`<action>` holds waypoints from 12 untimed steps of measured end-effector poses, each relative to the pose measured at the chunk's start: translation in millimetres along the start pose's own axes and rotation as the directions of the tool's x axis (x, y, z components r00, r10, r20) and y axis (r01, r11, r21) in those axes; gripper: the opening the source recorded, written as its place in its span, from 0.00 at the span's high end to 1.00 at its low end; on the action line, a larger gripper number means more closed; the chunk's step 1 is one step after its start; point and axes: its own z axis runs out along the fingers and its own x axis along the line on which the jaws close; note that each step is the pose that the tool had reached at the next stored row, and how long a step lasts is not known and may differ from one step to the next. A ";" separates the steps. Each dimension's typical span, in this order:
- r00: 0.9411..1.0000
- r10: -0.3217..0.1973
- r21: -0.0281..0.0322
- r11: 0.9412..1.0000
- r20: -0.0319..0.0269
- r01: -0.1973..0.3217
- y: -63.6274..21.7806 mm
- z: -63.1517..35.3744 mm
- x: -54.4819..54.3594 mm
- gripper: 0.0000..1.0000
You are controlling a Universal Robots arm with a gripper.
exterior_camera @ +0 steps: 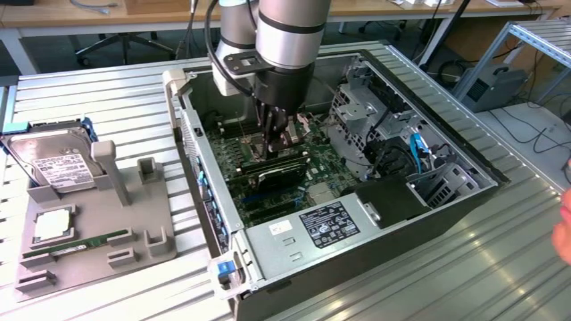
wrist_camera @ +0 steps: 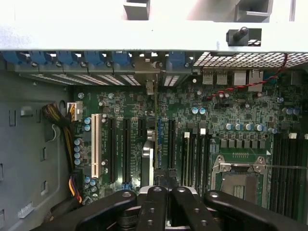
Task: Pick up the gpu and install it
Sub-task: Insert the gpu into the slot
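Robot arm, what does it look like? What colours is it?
The arm is a fat shiny silver tube with black rings round it. A black cable runs down beside it. Lower down it turns black, ending in a gripper with thin dark fingers that have small round holes.

1. The gripper (exterior_camera: 278, 144) was behind the gpu (exterior_camera: 275, 175) in the exterior view.
2. In the wrist view the gpu (wrist_camera: 158, 132) appeared edge-on, its lower end behind the fingers (wrist_camera: 153, 207).
3. The hard drive (exterior_camera: 53, 164) label print was too small to read.
4. A person's hand (exterior_camera: 563, 227) was cut off at the exterior view's right edge.
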 end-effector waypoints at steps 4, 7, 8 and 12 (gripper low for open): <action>1.000 0.000 0.000 1.000 0.000 0.000 -7.7 0.0 0.2 0.89; 1.000 0.000 0.000 1.000 0.000 0.000 -13.0 0.0 0.3 0.89; 1.000 0.000 0.000 1.000 0.000 0.000 -15.1 0.1 0.4 0.89; 1.000 0.000 0.000 1.000 0.000 0.000 -20.6 0.1 0.6 0.89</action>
